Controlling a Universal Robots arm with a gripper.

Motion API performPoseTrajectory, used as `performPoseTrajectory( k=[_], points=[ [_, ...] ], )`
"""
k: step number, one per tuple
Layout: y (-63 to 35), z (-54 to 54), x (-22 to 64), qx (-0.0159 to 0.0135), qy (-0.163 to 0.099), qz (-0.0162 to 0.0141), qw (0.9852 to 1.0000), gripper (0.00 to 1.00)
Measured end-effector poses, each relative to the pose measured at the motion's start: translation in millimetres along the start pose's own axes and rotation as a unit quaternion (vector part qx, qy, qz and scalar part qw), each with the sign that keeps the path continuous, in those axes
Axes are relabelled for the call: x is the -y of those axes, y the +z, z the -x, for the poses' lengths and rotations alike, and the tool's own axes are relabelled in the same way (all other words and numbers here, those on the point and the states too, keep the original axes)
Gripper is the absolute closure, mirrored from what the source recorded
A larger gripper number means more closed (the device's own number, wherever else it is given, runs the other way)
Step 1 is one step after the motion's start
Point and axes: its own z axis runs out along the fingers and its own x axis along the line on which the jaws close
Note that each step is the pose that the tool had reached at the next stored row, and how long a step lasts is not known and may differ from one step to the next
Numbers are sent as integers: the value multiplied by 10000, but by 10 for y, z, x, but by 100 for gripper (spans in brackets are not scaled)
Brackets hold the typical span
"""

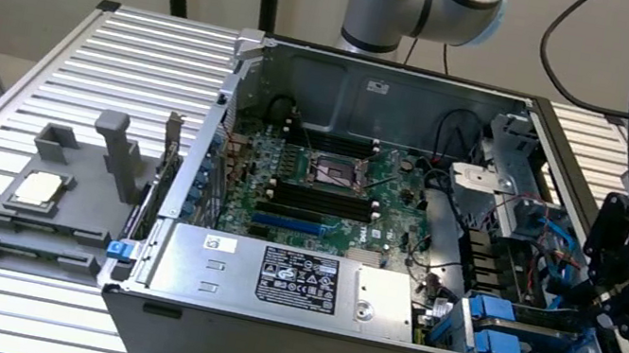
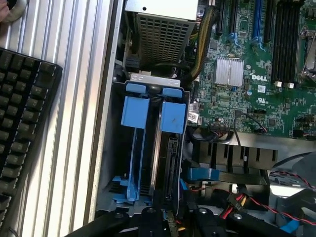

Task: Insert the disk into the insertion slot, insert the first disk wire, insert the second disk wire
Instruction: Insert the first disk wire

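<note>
- Wrist view: fingers (image 2: pixel 148 219) hover by the disk (image 2: pixel 165 163), standing edge-on in the insertion slot (image 2: pixel 155 90)
- Whether they grip anything cannot be told

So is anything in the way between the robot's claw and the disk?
Nothing visible is. In the wrist view the gripper hangs at the end of the disk, which looks already seated in the metal cage. The red wires lie off to one side.

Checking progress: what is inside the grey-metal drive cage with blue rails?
A silver-grey disk in a bright blue plastic carrier sits edge-on; beside it, a second blue carrier looks empty. The disk's label is hidden.
</note>
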Motion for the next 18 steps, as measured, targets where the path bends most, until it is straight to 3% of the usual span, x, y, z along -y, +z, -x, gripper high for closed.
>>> performPoseTrajectory(
  k=[2,9,16,18],
  points=[
    [1,18,1,0,0,7,10000,80],
    [1,58,-19,2,-5,29,10000,83],
    [13,79,-254,1,-3,30,10000,83],
    [17,80,-274,3,-2,30,10000,83]
  ],
)
